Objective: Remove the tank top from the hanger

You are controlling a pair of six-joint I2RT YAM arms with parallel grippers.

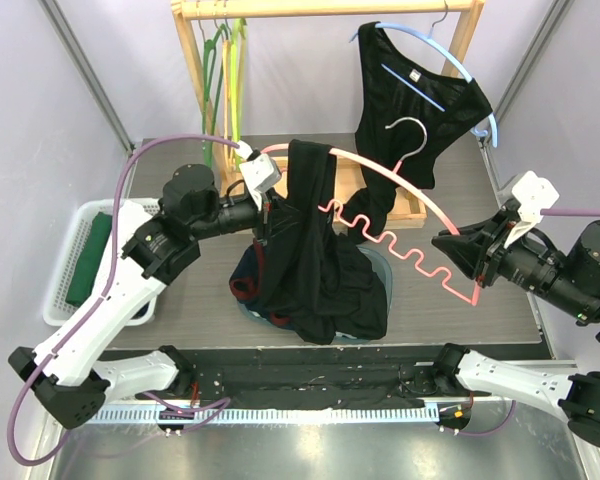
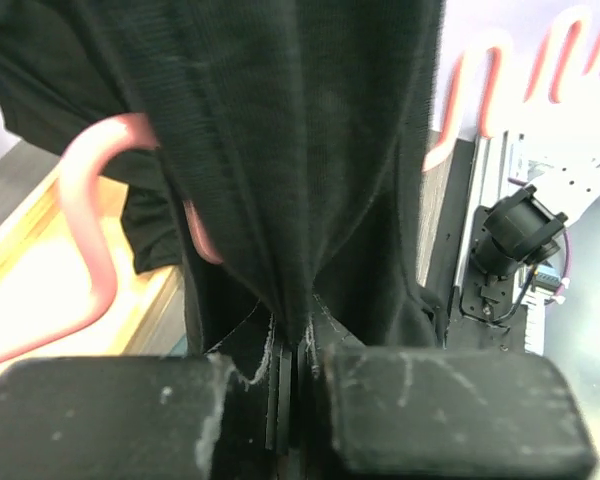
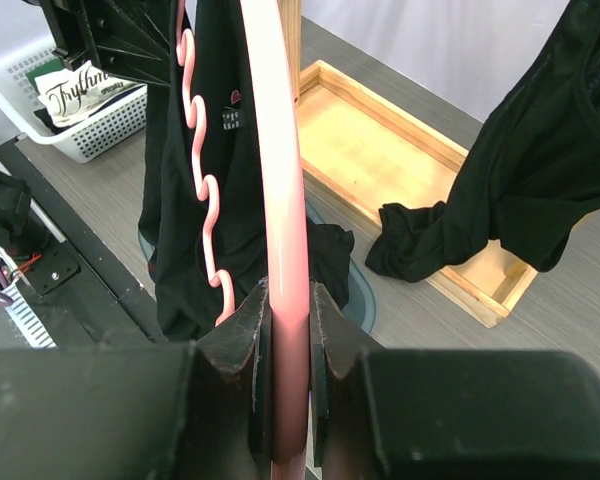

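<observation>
black fabric is what the left gripper (image 2: 298,365) has pinched: its jaws are shut tight on a fold of the tank top (image 1: 310,190), which hangs draped over the left end of the pink hanger (image 3: 277,150) and trails down below it toward other dark cloth (image 1: 248,285) lying in a grey-blue tub. the right gripper (image 3: 285,325) is clamped around the hanger's opposite end, so we read the arrangement as a brace and a pull: one arm holds the hanger steady in the air, and the other has the cloth in hand to drag it off the left tip. the top is not yet free, though only that one end carries cloth. counting: two arms, two grippers, both closed on something; one pink hanger; one blue hanger (image 1: 458,62) behind it on the wooden rack (image 1: 320,8), carrying a second black top (image 1: 410,95); at least two green hangers (image 1: 225,70) behind the pink hanger's left end; one white basket (image 1: 65,270) well to its left.
</observation>
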